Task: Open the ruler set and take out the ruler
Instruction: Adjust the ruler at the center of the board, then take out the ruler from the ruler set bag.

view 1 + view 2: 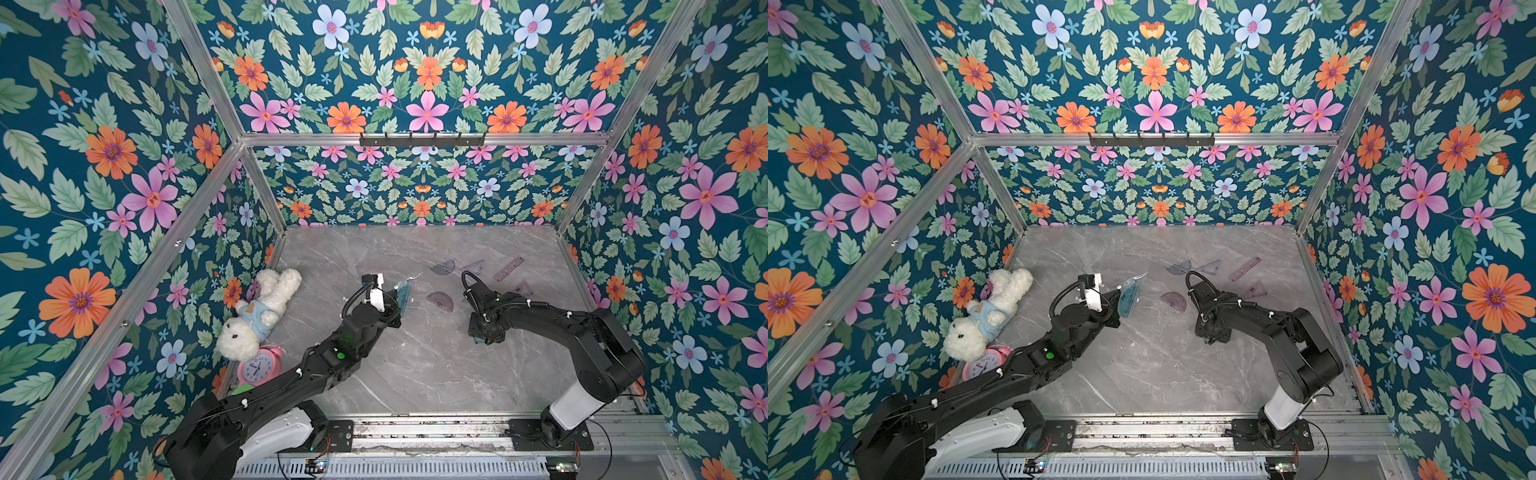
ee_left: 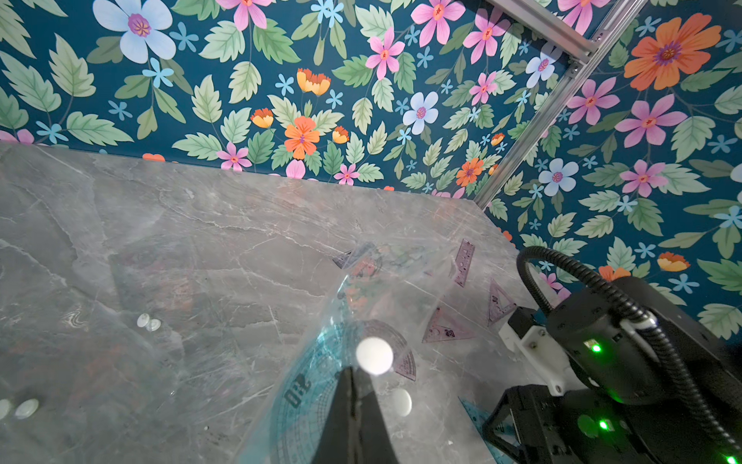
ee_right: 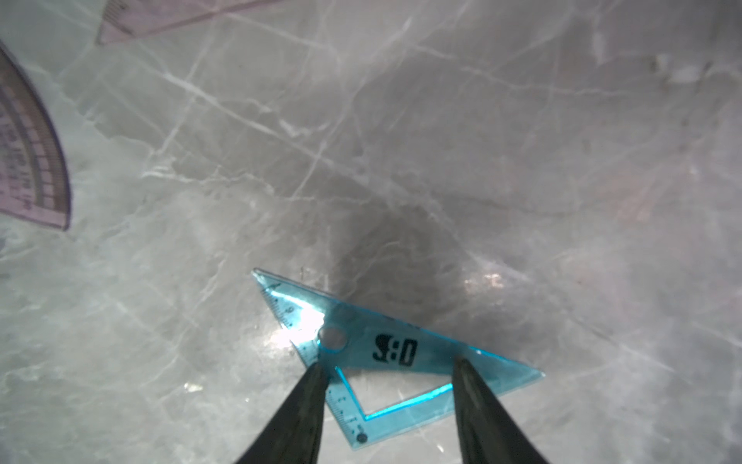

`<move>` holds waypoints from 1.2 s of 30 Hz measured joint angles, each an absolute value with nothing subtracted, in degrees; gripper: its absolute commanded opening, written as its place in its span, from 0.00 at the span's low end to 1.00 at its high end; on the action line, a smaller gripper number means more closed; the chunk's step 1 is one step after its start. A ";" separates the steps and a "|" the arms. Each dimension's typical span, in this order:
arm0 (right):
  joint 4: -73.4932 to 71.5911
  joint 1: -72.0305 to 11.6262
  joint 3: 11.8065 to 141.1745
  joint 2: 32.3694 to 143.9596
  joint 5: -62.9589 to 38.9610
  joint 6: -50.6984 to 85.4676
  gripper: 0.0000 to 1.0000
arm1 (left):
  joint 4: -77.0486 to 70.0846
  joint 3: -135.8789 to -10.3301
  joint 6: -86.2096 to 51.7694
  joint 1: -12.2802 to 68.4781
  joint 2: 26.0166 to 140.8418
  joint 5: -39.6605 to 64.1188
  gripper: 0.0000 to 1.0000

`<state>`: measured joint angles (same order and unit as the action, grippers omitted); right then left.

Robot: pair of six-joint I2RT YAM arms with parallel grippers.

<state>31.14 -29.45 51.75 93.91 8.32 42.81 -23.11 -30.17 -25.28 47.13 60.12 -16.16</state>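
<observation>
Far out to the left of my left fingers, a plush rabbit (image 1: 257, 311) is lying against the wall, with a pink alarm clock (image 1: 259, 365) just beside it. I am keeping the left gripper (image 2: 353, 373) pressed fully together on the ruler set pouch (image 2: 401, 289). The clear plastic is hanging raised off the table (image 1: 415, 365) and running out past the fingertips. A teal protractor (image 2: 309, 385) is sitting inside the pouch right at those fingertips, and a white snap button (image 2: 374, 355) is showing just beyond them.

Between my two grippers, a purple protractor (image 1: 440, 300) is lying flat.

The right gripper (image 3: 387, 361) is pointing down at the table with its fingers (image 3: 309, 393) standing apart and straddling a teal set square (image 3: 393, 345). That piece is spanning the gap from one finger to the other, outside the pouch.

Further out past the right fingers, toward the back wall, a purple straight ruler (image 1: 508, 269) is resting among other purple pieces, well apart from both grippers.
</observation>
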 measured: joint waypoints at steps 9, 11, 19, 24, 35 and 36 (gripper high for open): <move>28.23 -29.19 47.92 77.43 7.81 38.30 0.61 | -23.40 -31.03 -25.30 47.13 63.46 -13.67 0.00; 27.40 -29.21 47.46 72.60 7.38 36.99 0.60 | -23.51 -31.35 -25.30 47.27 65.08 -12.80 0.00; 24.99 -32.05 48.97 61.28 0.38 36.21 0.32 | -23.92 -35.66 -24.88 49.91 72.18 -7.27 0.00; 20.43 -38.37 49.89 64.10 -4.29 39.07 0.24 | -24.71 -36.97 -25.43 50.68 75.83 -4.75 0.00; 12.99 -41.78 51.57 75.11 -7.94 43.13 0.26 | -26.52 -39.46 -26.17 53.30 78.41 -3.49 0.00; 12.71 -41.80 51.70 75.72 -7.99 43.13 0.28 | -26.55 -39.46 -26.22 53.41 78.41 -3.51 0.00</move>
